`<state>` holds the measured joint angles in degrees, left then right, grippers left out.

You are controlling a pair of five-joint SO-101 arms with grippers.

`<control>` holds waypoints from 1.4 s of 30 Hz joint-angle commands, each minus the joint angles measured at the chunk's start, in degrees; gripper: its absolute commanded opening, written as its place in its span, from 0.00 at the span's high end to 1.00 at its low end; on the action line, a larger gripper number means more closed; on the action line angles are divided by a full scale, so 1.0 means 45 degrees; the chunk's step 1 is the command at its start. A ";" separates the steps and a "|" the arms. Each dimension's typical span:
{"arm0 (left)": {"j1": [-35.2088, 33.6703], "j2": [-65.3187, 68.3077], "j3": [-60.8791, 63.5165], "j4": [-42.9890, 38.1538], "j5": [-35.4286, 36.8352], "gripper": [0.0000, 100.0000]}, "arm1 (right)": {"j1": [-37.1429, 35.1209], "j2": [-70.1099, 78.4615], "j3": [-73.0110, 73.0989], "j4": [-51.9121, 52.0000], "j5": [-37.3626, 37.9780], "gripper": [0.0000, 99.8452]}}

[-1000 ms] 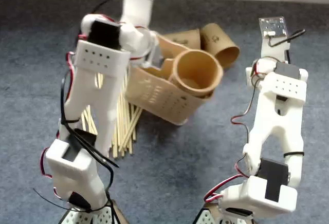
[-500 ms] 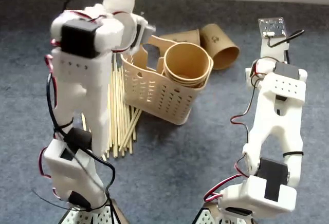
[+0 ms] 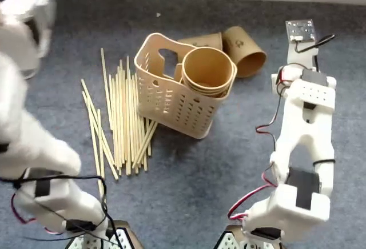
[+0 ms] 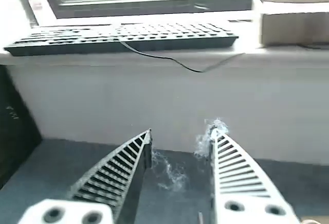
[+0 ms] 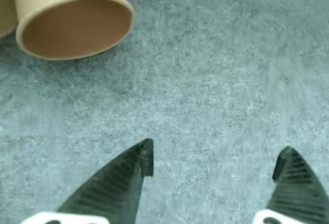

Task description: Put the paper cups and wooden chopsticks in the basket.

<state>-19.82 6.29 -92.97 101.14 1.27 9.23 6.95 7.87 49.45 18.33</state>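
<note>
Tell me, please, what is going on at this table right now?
The job here is getting paper cups and chopsticks into the basket. Nested cups already sit in it. Two more cups lie on their sides behind it, and the chopsticks lie on the mat beside it. The left gripper is open and empty, facing a wall. The right gripper is open and empty above the mat, near one lying cup.

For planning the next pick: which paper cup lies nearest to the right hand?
The cup on its side right of the basket; the other loose cup lies behind it, the rest sit inside.
</note>
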 commanded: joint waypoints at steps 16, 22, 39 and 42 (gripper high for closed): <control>-0.1592 -0.0908 0.6750 -0.1387 -0.0547 0.82 | -0.0987 0.4933 -0.7394 -0.0694 -1.2659 0.76; -0.1104 -0.1006 0.6750 -0.1348 -0.0488 0.82 | -0.1866 0.4991 -0.8254 -0.0244 -1.4183 0.59; -0.0908 -0.0908 0.6828 -0.1055 -0.0508 0.82 | -0.2510 0.8840 -0.9739 -0.3468 -1.5629 0.55; -0.0908 -0.0908 0.6828 -0.0781 -0.0527 0.82 | -0.2491 0.9915 -1.1184 -0.3468 -1.5629 0.55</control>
<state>-25.19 2.86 -62.20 97.10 -0.75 -1.32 49.41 -36.44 34.51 -51.65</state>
